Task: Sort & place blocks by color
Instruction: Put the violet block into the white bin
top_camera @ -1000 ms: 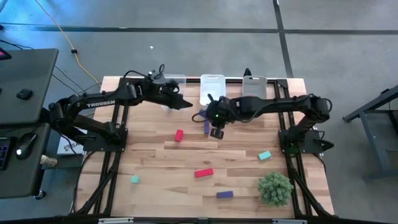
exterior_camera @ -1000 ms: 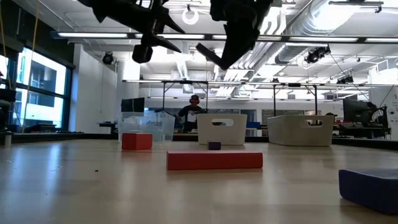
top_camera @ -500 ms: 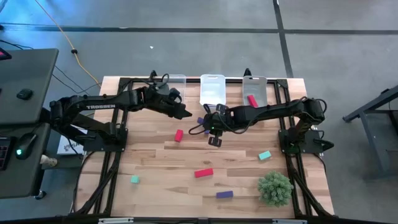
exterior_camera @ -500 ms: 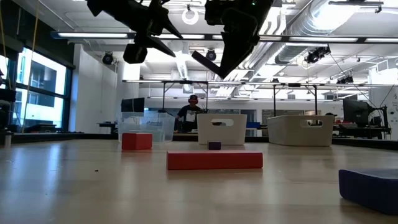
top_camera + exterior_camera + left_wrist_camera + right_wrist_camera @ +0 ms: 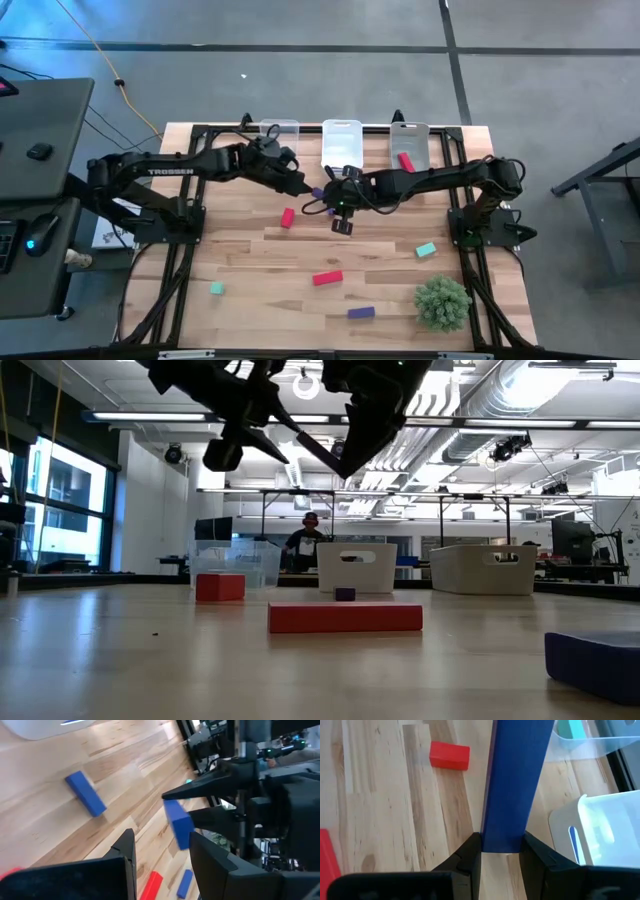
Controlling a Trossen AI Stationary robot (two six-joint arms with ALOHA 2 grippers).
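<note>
My right gripper [image 5: 501, 844] is shut on a purple-blue bar block [image 5: 512, 775], held above the table's far middle [image 5: 319, 193]. My left gripper [image 5: 165, 849] is open and faces it from the table's left. Its fingers stand just short of the held block [image 5: 178, 825], which sits between the right gripper's dark fingertips. A second purple block [image 5: 86, 793] lies flat on the wood below. Loose on the table are red blocks [image 5: 287, 217] [image 5: 327, 278], teal blocks [image 5: 426, 250] [image 5: 216, 289] and a purple one [image 5: 361, 313]. My right gripper pinches the purple bar by one end [image 5: 501, 832] between its two fingers, coming steeply down from the table's right. The bar runs along the fingers and sticks out past their tips toward the left gripper. It is lifted clear of the table.
Three bins stand along the far edge [image 5: 283, 133] [image 5: 341, 140] [image 5: 408, 140]; the right one holds a red block [image 5: 405, 160]. A fuzzy green plant ball [image 5: 442, 302] sits near the right front corner. The wood between the loose blocks is bare.
My left gripper has moved toward the near edge, closing on the right gripper. My right gripper, still holding the purple bar in the air, has shifted a little toward the table's left. The two grippers now nearly meet.
</note>
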